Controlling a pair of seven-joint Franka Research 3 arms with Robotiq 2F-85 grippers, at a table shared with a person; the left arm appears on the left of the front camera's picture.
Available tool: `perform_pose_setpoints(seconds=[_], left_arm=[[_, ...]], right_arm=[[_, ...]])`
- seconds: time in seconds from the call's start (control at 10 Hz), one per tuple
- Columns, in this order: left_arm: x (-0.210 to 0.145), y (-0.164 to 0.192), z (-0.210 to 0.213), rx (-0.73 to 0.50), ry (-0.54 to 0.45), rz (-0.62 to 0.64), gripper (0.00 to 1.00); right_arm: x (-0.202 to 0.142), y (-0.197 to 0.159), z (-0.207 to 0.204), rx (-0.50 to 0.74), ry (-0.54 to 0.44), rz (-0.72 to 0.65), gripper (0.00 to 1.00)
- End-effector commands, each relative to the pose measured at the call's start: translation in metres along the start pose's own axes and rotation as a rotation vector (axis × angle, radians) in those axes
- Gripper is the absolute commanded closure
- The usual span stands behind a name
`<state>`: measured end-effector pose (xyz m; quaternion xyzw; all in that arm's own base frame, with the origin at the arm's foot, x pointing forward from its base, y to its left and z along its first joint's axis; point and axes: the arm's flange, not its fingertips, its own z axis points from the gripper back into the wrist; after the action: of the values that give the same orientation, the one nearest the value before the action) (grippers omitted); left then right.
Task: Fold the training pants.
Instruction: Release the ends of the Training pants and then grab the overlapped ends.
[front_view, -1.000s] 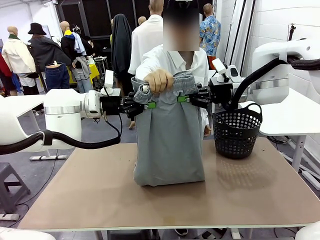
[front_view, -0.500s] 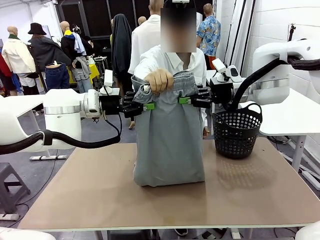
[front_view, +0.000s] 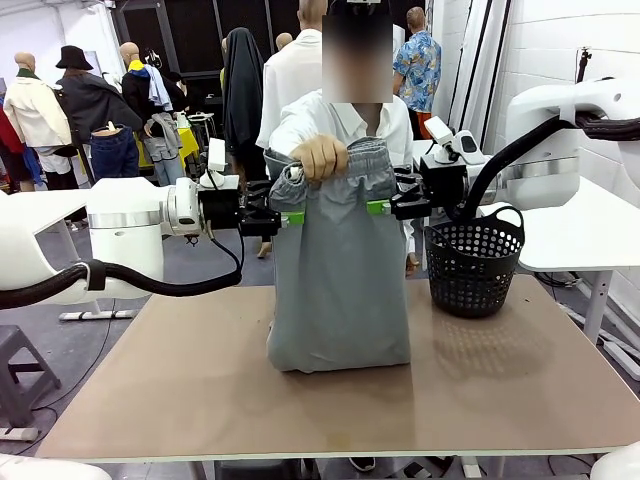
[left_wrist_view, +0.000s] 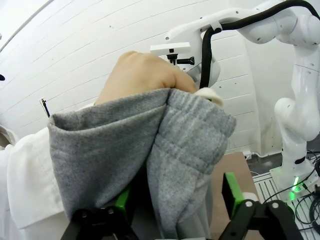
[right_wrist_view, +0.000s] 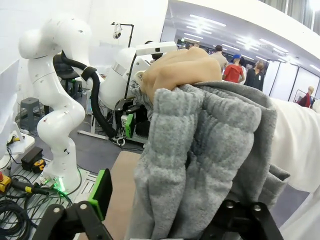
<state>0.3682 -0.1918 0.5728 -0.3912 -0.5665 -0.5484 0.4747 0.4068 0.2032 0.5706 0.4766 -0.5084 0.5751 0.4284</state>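
The pants (front_view: 338, 290) hang from the person's hand (front_view: 320, 157), lower end resting mid-table (front_view: 200, 380), toward the far edge. The left gripper (front_view: 290, 217) and right gripper (front_view: 380, 207) flank them near the top, jaws apart, clamping nothing. Risk: if the hand lets go now, the pants slump unfolded.

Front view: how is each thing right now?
Pants: hanging from the waistband, bottom fold resting on the table.
Hand: gripping the waistband.
Left gripper: open, around the pants' edge.
Right gripper: open, around the other edge.
Basket: upright on the table.
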Motion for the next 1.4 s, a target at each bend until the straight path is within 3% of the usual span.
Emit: perform_pose_setpoints(seconds=[0.0,0.5,1.3], left_arm=[[0.001,-0.002,-0.001,0.039,-0.018,0.022,0.0],[0.001,-0.006,0.005,0.065,-0.005,-0.009,0.0],[0.004,-0.024,0.039,0.167,0.011,-0.029,0.0]], right_arm=[[0.002,0.001,0.001,-0.011,-0.007,-0.012,0.0],[0.003,0.002,0.005,-0.045,0.082,0.082,0.0],[0.005,0.009,0.017,-0.161,0.102,0.123,0.0]])
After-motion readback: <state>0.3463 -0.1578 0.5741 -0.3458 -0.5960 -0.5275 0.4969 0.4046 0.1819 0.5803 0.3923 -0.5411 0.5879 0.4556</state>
